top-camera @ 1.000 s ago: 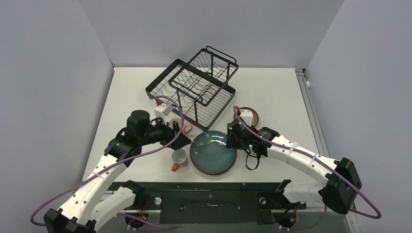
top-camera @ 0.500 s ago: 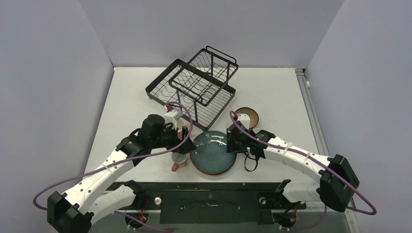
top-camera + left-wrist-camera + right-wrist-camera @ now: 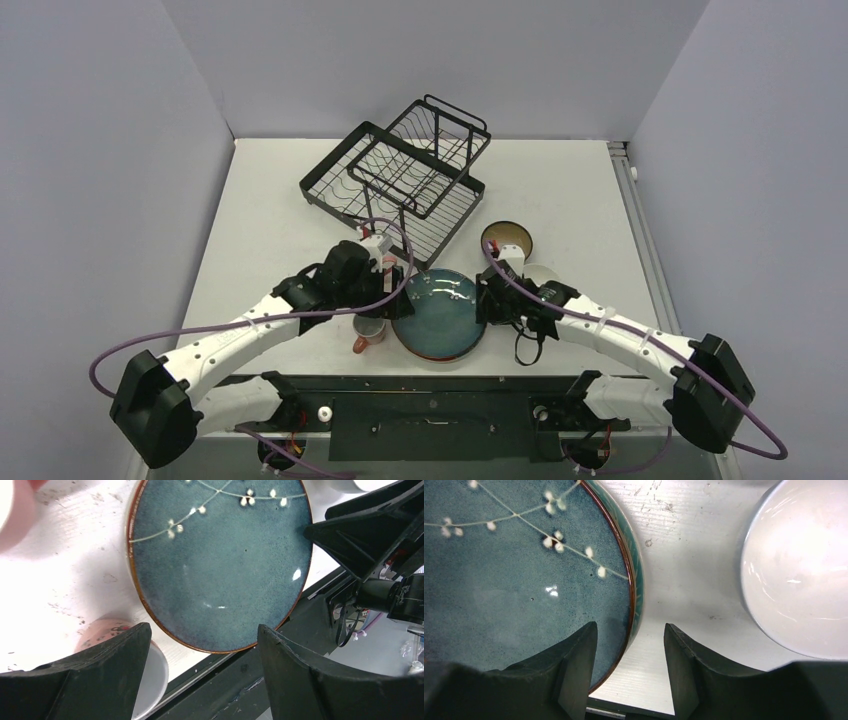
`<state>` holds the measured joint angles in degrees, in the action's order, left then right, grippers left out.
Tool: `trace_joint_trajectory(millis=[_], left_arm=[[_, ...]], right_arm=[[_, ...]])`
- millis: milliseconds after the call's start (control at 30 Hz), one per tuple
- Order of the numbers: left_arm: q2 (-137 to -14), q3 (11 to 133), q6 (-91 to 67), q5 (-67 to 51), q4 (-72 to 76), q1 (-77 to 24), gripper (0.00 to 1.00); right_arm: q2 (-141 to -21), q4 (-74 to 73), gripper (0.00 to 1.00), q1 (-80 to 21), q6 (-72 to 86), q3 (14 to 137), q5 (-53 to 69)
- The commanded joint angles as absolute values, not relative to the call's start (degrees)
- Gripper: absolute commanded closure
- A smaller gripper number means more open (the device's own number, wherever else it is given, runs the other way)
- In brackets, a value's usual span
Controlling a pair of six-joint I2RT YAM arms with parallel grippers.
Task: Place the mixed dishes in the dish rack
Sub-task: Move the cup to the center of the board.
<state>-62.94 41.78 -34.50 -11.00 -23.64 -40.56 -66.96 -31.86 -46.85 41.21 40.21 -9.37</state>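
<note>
- Both arms are closing in on the dark teal plate [image 3: 437, 313], which is lying flat on the surface [image 3: 270, 200] near the front edge, just in front of the dish rack [image 3: 405, 180].
- The right pincer [image 3: 630, 626] is sitting with its jaws apart and the plate's right rim lined up in the gap. Nothing is clamped.
- The left pincer [image 3: 202, 630] is hanging over the plate's left side, jaws wide apart and holding nothing. One finger is hovering right over the pink mug [image 3: 125, 645].
- I'm guessing the step is getting a proper grip on that rim so the plate can go into an upright slot.
- To do it well, I'd be sliding the right jaws deeper, one finger under the lip and one on top, before squeezing. A shallow pinch on glazed ceramic is going to slip.
- There's what looks like a green patterned plate [image 3: 437, 358] peeking out underneath, so the lower finger should be going between the two and not under both.
- Watch the small white bowl [image 3: 799, 575] just beside the right pincer, and that mug on the left. Either one is getting bumped easily.
- The brown bowl [image 3: 507, 240] is sitting behind, out of the way.
</note>
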Motion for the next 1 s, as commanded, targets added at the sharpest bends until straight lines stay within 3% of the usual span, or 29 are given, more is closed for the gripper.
trace_joint_trajectory(millis=[0, 700, 967], left_arm=[[-63.38, 44.95, -36.58, -7.03, -22.86, -43.60, 0.26], [-63.94, 49.18, -41.40, 15.44, -37.94, -55.12, 0.30], [-66.60, 48.26, -41.49, 16.76, -36.99, -55.52, 0.42]], right_arm=[[-63.93, -29.90, 0.52, -46.53, 41.29, 39.08, -10.23], [-59.12, -29.56, 0.52, -47.29, 41.77, 35.18, -11.00], [-56.12, -31.28, 0.53, -47.38, 42.02, 34.31, -12.13]])
